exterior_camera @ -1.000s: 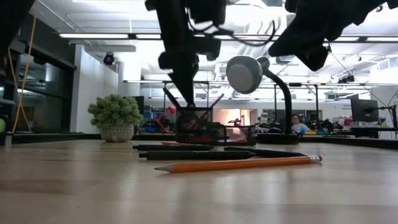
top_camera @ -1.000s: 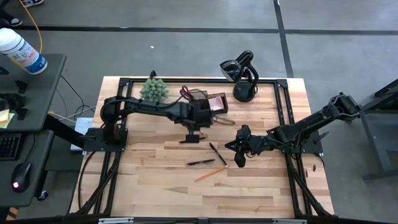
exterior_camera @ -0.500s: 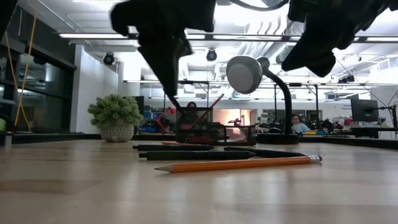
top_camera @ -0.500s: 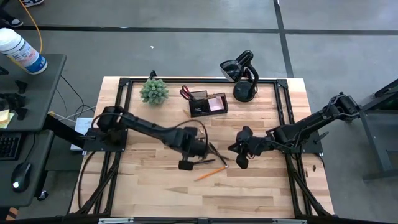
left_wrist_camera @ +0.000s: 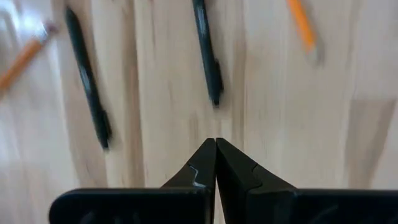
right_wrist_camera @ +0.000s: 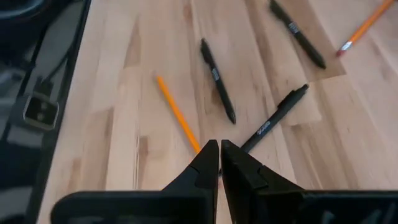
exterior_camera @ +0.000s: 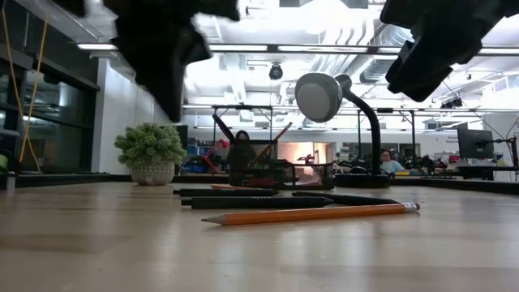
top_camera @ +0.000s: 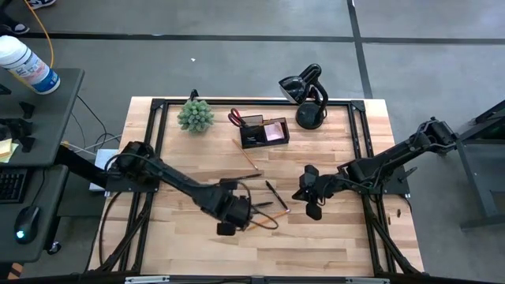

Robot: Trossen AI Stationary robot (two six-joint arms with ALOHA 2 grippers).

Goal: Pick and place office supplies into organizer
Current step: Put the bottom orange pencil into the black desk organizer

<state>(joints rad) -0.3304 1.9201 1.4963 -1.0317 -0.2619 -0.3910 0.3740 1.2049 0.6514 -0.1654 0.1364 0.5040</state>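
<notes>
Loose office supplies lie mid-table: black pens (top_camera: 275, 195) (left_wrist_camera: 207, 53) (left_wrist_camera: 87, 78) and orange pencils (exterior_camera: 312, 213) (right_wrist_camera: 177, 115). The black organizer (top_camera: 264, 130) stands at the far side with red-handled scissors (top_camera: 235, 118) and sticks in it. My left gripper (top_camera: 239, 213) (left_wrist_camera: 216, 143) hovers shut about a hand's width above the wood, to the left of the pens, and holds nothing. My right gripper (top_camera: 309, 203) (right_wrist_camera: 219, 144) hangs shut and empty to the right of the pens, above the table.
A spiky green plant (top_camera: 195, 115) stands at the far left and a black curved-neck lamp (top_camera: 309, 95) at the far right of the organizer. Another orange pencil (top_camera: 251, 160) lies between the organizer and the pens. Bare wood stretches toward the near edge (top_camera: 260, 260).
My left gripper has swung from beside the organizer toward the table's near edge, staying at about the same height, and now hangs to the left of the loose pens. My right gripper has turned a little in place. The pens and pencils have stayed where they were.
</notes>
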